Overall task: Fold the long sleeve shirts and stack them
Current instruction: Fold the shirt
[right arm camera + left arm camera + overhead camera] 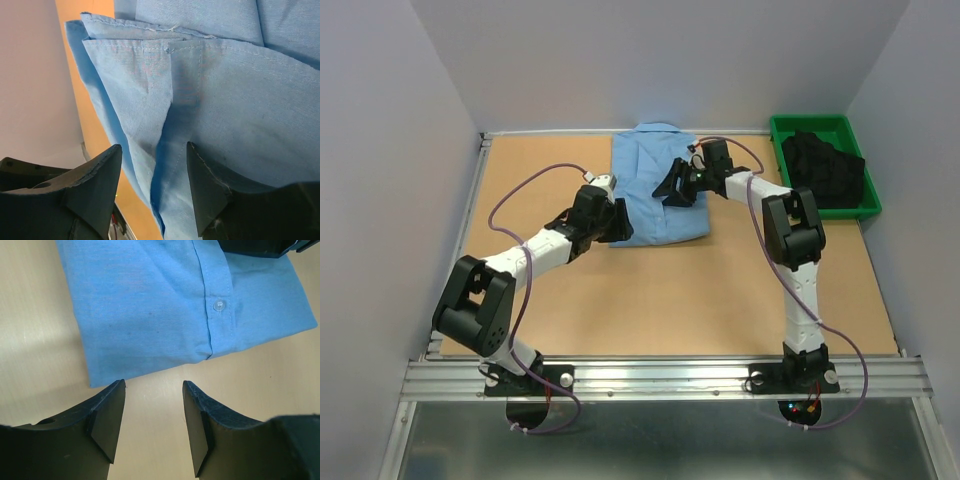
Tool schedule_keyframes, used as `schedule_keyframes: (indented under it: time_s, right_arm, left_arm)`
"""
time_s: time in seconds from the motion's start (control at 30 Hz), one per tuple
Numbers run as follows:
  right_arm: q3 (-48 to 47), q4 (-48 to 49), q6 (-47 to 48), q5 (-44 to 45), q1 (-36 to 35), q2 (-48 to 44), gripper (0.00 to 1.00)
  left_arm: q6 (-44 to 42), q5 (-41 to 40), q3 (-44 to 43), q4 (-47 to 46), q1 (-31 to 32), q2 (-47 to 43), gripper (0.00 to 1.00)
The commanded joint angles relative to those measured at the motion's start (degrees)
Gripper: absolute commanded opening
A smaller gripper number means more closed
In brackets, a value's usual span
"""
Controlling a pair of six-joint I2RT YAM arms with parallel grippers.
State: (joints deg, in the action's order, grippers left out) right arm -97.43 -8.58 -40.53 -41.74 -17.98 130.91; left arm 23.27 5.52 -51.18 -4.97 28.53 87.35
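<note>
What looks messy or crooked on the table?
The folded light blue button-front shirt is a little untidy: near the right hand, its layered edges do not line up and a crease puckers the cloth. The black clothes in the green plastic bin lie in a crumpled heap. Nothing looks spilled or torn.

Top external: sits high over the near edge of the table, looks down and toward the far wall, takes in the whole tabletop from well back. Left wrist: rides just behind the left gripper, points down past its fingertips, very close on the near edge of the folded blue shirt. Right wrist: rides behind the right gripper, faces left across the same shirt, close, rolled sideways. Overlap among all three: that shirt.
</note>
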Motion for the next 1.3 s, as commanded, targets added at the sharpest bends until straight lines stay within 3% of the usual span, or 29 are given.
schedule_keyframes:
  time_s: [0.0, 0.27, 0.6, 1.03, 1.27]
  right_arm:
    - [0.66, 1.55, 0.54, -3.00, -0.48, -2.86, 0.59]
    - [-5.75, 1.63, 0.28, -7.39, -1.53, 0.57, 0.58]
    - [-14.89, 1.81, -0.07, -6.26, -1.71, 5.75, 0.57]
    - [-16.57, 2.07, 13.28, 4.55, -1.71, 0.67, 0.60]
    - [-9.12, 2.25, 16.89, 18.59, -1.62, -7.40, 0.61]
  left_arm:
    - [0.29, -0.42, 1.26, -1.88, 0.38, -2.71, 0.60]
    - [0.82, -0.07, 2.22, -2.15, 0.38, -2.89, 0.60]
    - [0.99, -1.12, 3.45, -2.06, 0.38, -3.86, 0.60]
    - [1.52, -2.62, 5.30, -1.97, 0.29, -5.44, 0.60]
    - [1.87, -3.58, 4.60, -1.97, 0.29, -5.18, 0.59]
